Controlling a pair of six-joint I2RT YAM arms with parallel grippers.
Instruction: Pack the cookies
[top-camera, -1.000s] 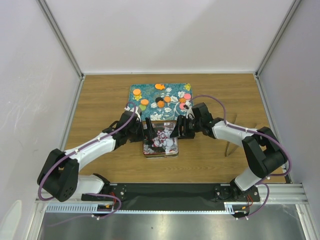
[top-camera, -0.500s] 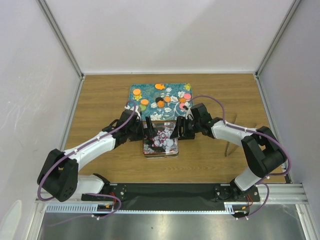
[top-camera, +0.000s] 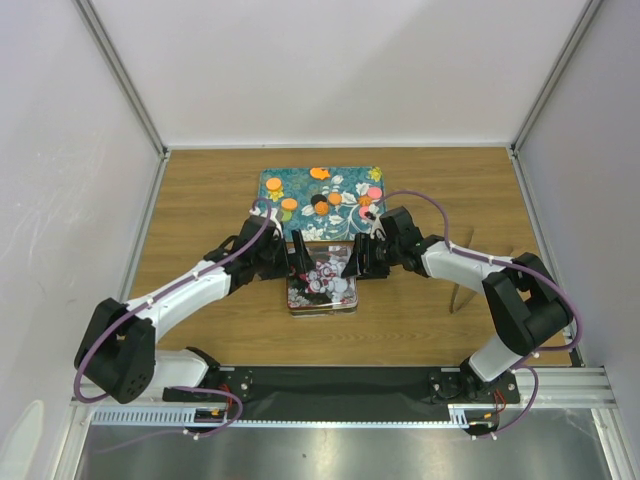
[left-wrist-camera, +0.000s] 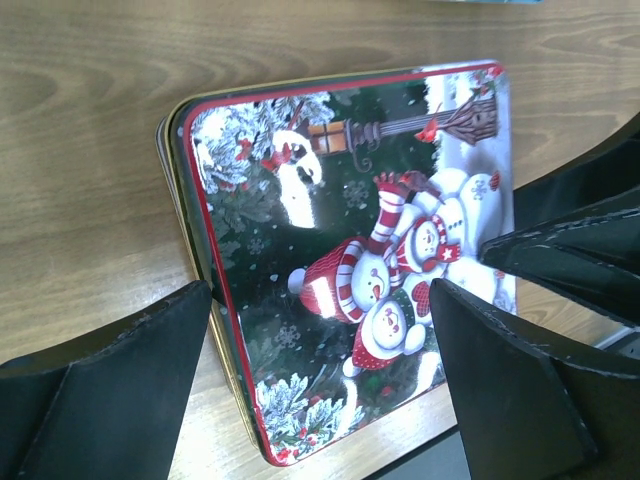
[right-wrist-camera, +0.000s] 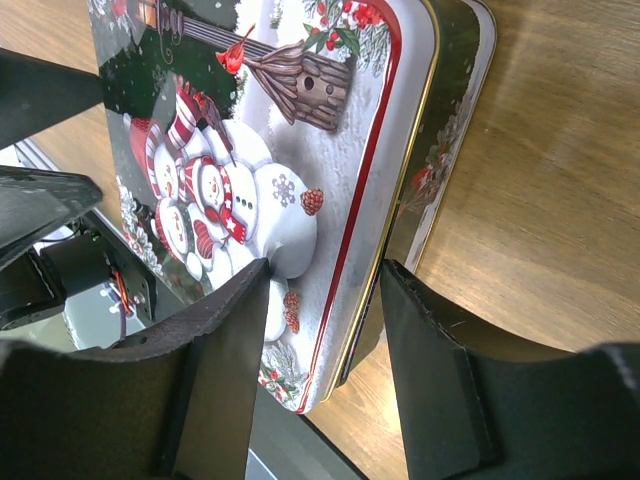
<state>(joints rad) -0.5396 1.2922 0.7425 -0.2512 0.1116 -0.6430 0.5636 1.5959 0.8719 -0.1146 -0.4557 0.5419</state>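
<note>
On the wooden surface (top-camera: 200, 200), between the two grippers: a rectangular metal tin (top-camera: 322, 290), topped by a red-rimmed lid (left-wrist-camera: 330, 230) printed with snowmen in striped scarves, a birdhouse, a lantern and snowy branches. Lid down on the tin, with a gold edge of the base showing along one side in the left wrist view.

Just beyond the tin: a teal rectangular tray (top-camera: 297, 180) with white flower prints. Spread across that tray, and nowhere near any fingers: small flat round cookies (top-camera: 274, 184) in orange, green, pink and dark brown. Orange ones toward the left side, at the far edge and in the middle. Dark brown within the central cluster. Pink at the right end, green toward the left.

Left fingers (left-wrist-camera: 110, 390) spread wide and released, gripping nothing, poised above the lid with the snowmen in plain sight between them. Right fingers (right-wrist-camera: 220, 370) partly apart, straddling the lid's right-hand rim, with one over the printed top and the other down beside the tin's wall. Impossible to tell whether clamped on that rim or just clear of it.

Seen from above, both arms bent inward, one at each side of the tin.
</note>
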